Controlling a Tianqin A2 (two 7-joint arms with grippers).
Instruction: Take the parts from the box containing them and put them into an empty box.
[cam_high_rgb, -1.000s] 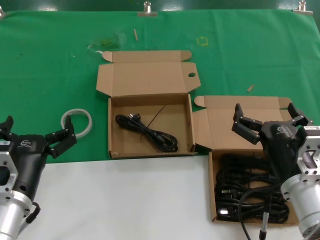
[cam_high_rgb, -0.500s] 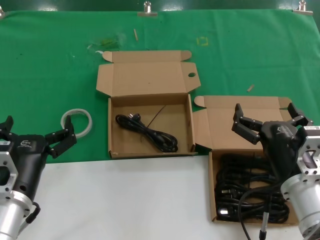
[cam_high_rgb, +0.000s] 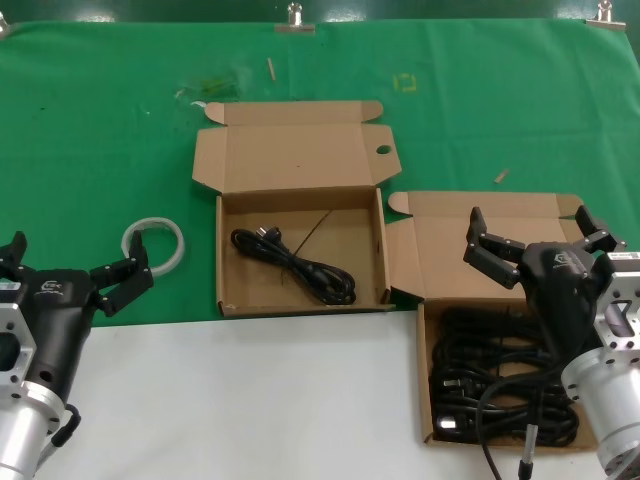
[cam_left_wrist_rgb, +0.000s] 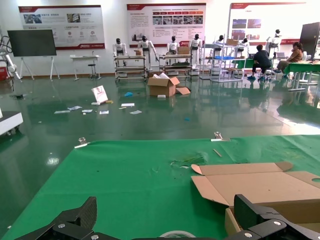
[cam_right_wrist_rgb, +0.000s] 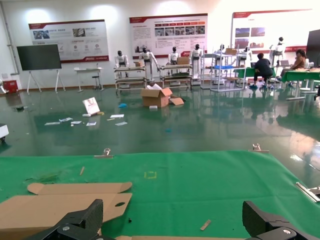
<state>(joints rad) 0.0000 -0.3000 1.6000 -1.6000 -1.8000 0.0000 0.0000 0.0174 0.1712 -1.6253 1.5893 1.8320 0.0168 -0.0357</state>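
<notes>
**While both grippers hover released, cords sit in two boxes**

As you scan from lower left, your left gripper (cam_high_rgb: 75, 268) hangs with jaws spread, beside the white ring (cam_high_rgb: 154, 243). At centre, the tucked-wall box (cam_high_rgb: 300, 305) holds one black cord (cam_high_rgb: 295, 265). Lower right, your right gripper (cam_high_rgb: 535, 240) hovers, jaws released, over the splayed-flap box (cam_high_rgb: 404, 260) full of coiled cords (cam_high_rgb: 490, 380).

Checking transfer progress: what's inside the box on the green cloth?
One black power cord lies in the box. Nothing else shows; its near wall hides a strip of floor.
</notes>
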